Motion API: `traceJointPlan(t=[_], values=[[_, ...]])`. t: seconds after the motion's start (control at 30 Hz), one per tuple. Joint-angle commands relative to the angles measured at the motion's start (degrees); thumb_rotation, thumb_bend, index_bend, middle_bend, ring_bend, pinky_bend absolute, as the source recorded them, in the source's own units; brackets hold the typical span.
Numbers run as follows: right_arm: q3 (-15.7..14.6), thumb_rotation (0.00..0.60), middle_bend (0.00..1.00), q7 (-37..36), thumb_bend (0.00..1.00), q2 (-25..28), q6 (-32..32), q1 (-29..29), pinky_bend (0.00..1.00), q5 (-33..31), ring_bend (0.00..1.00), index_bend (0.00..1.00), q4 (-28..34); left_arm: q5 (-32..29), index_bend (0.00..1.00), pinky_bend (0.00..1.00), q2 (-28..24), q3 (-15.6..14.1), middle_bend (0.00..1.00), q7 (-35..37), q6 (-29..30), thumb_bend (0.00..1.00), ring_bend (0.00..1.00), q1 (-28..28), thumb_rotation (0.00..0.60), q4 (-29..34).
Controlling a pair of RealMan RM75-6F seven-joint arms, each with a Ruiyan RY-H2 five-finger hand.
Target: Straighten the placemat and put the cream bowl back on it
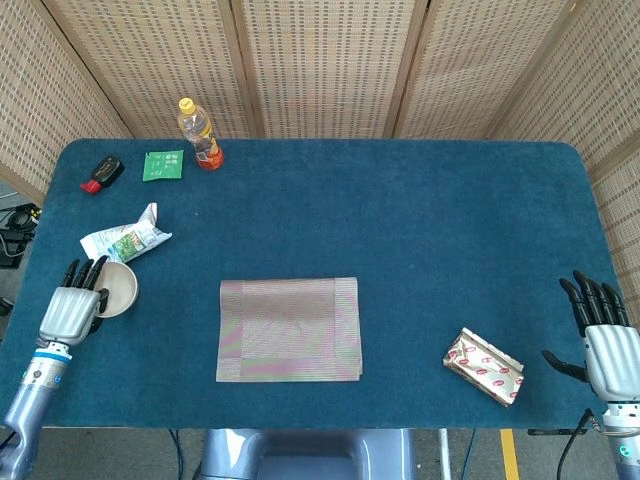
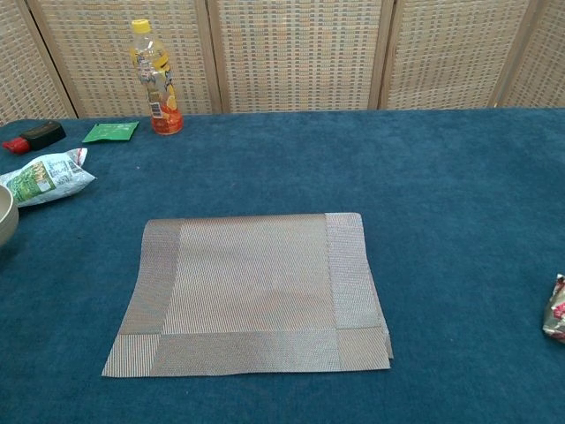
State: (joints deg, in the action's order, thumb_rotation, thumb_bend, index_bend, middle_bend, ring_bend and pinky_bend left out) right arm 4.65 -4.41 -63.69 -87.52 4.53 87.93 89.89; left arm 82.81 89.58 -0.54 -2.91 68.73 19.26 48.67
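Placemat (image 1: 289, 329) lies bare; snack bag (image 1: 123, 242) just beside held cream bowl (image 1: 117, 289)

cream bowl (image 2: 5, 215): chest view's left edge cuts it, only a rim sliver shows
left hand (image 1: 68, 308): covers the bowl's left side in head view
red-patterned packet (image 2: 555, 308): cut by chest view's right edge
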Motion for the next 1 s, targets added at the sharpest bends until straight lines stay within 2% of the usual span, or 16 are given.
traceJointPlan(t=[0.03, 0.17, 0.23, 0.43, 0.5, 0.67, 0.87, 0.93, 0.97, 1.0], values=[[-0.06, 0.600, 0.00, 0.12, 0.09, -0.05, -0.01, 0.00, 0.00, 0.08, 0.00, 0.01, 0.05, 0.29, 0.68, 0.00, 0.44, -0.58, 0.00, 1.03, -1.20, 0.53, 0.00, -0.24, 0.600, -1.06], [-0.09, 0.600, 0.00, 0.35, 0.09, -0.13, 0.02, -0.01, 0.00, 0.07, 0.00, 0.01, 0.07, 0.45, 0.57, 0.00, 0.41, -0.85, 0.00, 1.65, -2.23, 0.38, 0.00, -0.23, 0.600, -1.68], [-0.06, 0.600, 0.00, 0.40, 0.09, -0.14, 0.03, -0.01, 0.00, 0.00, 0.00, 0.01, 0.07, 0.53, 0.45, 0.00, 0.31, -0.84, 0.00, 1.88, -2.26, 0.30, 0.00, -0.27, 0.600, -1.86], [-0.01, 0.600, 0.00, 0.28, 0.09, -0.06, 0.05, -0.01, 0.00, -0.07, 0.00, 0.01, 0.12, 1.02, 0.10, 0.00, -0.70, -0.62, 0.00, 2.95, -1.21, 0.20, 0.00, -0.52, 0.600, -1.60], [0.01, 0.600, 0.00, 0.17, 0.09, 0.01, -0.04, -0.05, 0.00, -0.08, 0.00, 0.01, 0.18, 1.47, 0.04, 0.00, -1.80, -0.64, 0.00, 3.30, -0.47, 0.20, 0.00, -0.62, 0.600, -0.75], [0.06, 0.600, 0.00, -0.18, 0.09, 0.23, -0.23, -0.16, 0.00, -0.10, 0.00, 0.01, 0.32, 2.03, 0.02, 0.00, -6.67, -0.46, 0.00, 2.04, 0.83, 0.20, 0.00, -0.71, 0.600, 4.50], [0.06, 0.600, 0.00, -0.30, 0.09, 0.24, -0.25, -0.15, 0.00, -0.02, 0.00, 0.01, 0.42, 2.99, 0.05, 0.00, -13.09, 0.62, 0.00, 2.43, 4.49, 0.22, 0.00, -1.14, 0.600, 16.83], [0.03, 0.600, 0.00, -0.21, 0.09, 0.18, -0.18, -0.12, 0.00, -0.02, 0.00, 0.01, 0.41, 4.08, 0.07, 0.00, -13.77, 0.54, 0.00, 1.53, 5.76, 0.22, 0.00, -1.16, 0.600, 19.83], [-0.02, 0.600, 0.00, -0.16, 0.09, 0.14, -0.07, -0.11, 0.00, -0.02, 0.00, 0.01, 0.42, 6.97, 0.08, 0.00, -13.31, 0.09, 0.00, -0.99, 8.18, 0.22, 0.00, -0.92, 0.600, 23.31], [-0.02, 0.600, 0.00, -0.15, 0.09, 0.12, -0.05, -0.11, 0.00, -0.06, 0.00, 0.01, 0.41, 7.31, 0.09, 0.00, -13.13, 0.06, 0.00, -2.72, 8.78, 0.22, 0.00, -1.08, 0.600, 24.79]])
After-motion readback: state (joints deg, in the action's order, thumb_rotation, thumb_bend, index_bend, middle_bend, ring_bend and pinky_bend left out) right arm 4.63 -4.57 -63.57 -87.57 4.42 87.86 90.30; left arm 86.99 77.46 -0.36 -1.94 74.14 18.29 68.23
